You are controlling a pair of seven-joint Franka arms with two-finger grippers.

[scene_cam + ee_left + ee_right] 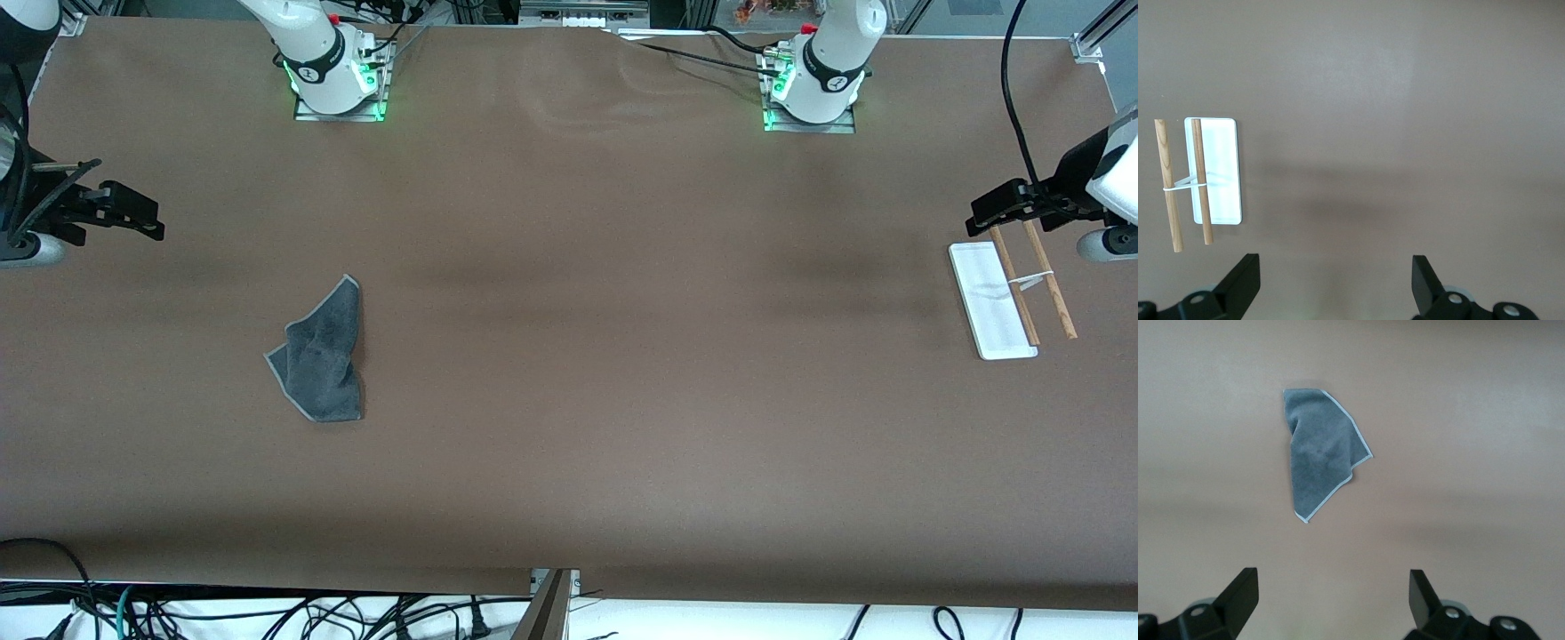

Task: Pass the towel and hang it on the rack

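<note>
Front view, from one end of the brown surface (569, 444) to the other: the right claw (133, 213) hangs released over the right arm's end, the arm closest to the towel (322, 354). That crumpled dark grey cloth with pale edging lies nearer the camera, long axis running toward it. At the left arm's end, the left claw (1000, 209) waits released above the rack (1005, 307).

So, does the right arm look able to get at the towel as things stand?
Probably yes. The towel lies alone on bare table at the right arm's end, and the right gripper hangs open with nothing between them.
</note>
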